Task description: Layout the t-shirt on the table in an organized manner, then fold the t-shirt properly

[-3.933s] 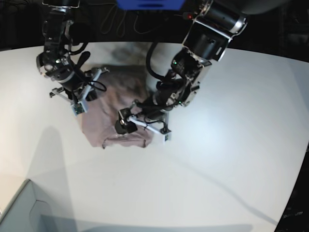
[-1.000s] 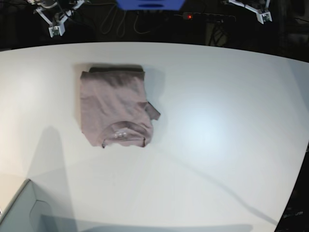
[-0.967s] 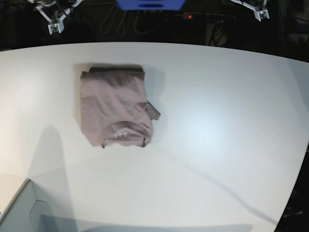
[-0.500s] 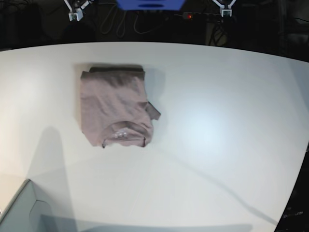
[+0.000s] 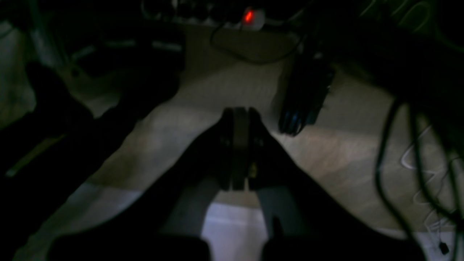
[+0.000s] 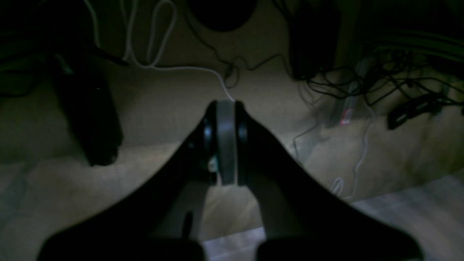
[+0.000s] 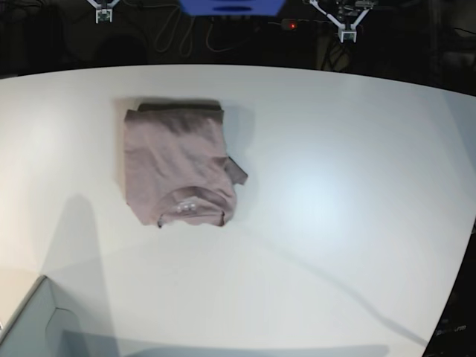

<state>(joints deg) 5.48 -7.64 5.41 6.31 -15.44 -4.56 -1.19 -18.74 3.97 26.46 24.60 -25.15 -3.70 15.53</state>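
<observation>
Lying folded into a compact rectangle, the t-shirt (image 7: 178, 168) sits on the table (image 7: 335, 223), left of centre in the base view.

Only the base view shows the garment, collar toward the near edge and one sleeve corner protruding on its right; both arms sit at the top margin, well apart from it. The wrist views show only dim floor and cables (image 6: 377, 72): the left gripper (image 5: 239, 116) and right gripper (image 6: 225, 108) each have fingers pressed together, holding nothing. A grey-green box corner (image 7: 33, 323) occupies the lower left.
</observation>
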